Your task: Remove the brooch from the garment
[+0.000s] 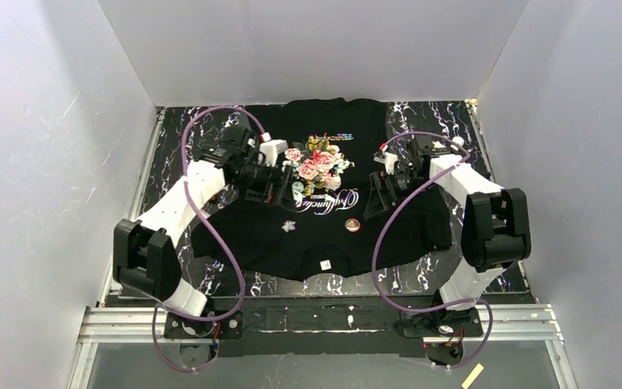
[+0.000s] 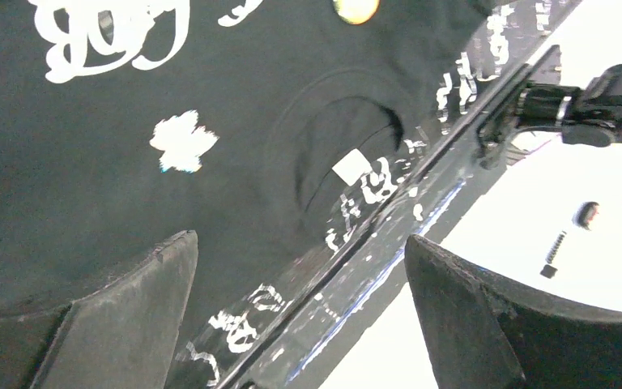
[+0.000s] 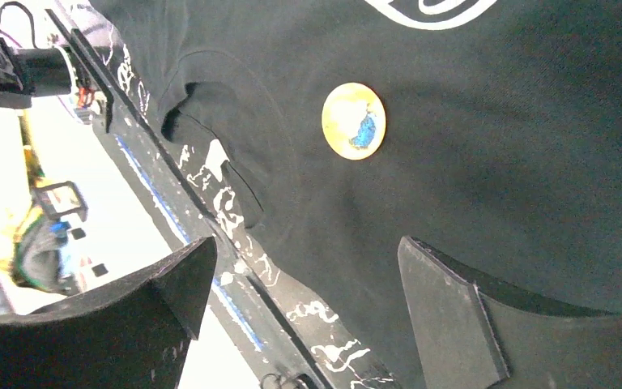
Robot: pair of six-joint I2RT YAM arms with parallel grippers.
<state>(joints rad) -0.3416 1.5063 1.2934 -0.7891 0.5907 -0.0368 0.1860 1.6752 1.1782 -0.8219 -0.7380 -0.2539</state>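
Observation:
The garment (image 1: 251, 237), a black T-shirt with pink roses (image 1: 314, 164) and white lettering, lies flat with its neck label (image 1: 324, 264) nearest me. Two small pieces sit on its chest: a round gold disc with a blue mark (image 1: 353, 224) (image 3: 354, 121) and a white leaf-shaped one (image 1: 289, 226) (image 2: 182, 142). I cannot tell which is the brooch. My left gripper (image 1: 271, 194) (image 2: 300, 239) hovers open over the shirt, behind the leaf piece. Behind and right of the disc, my right gripper (image 1: 372, 207) (image 3: 308, 241) is open too. Neither touches anything.
The shirt rests on a black marbled tabletop (image 1: 176, 142) boxed in by white walls on three sides. A metal rail (image 1: 316, 320) with both arm bases runs along the near edge. Purple cables (image 1: 231, 267) loop from each arm over the shirt's sides.

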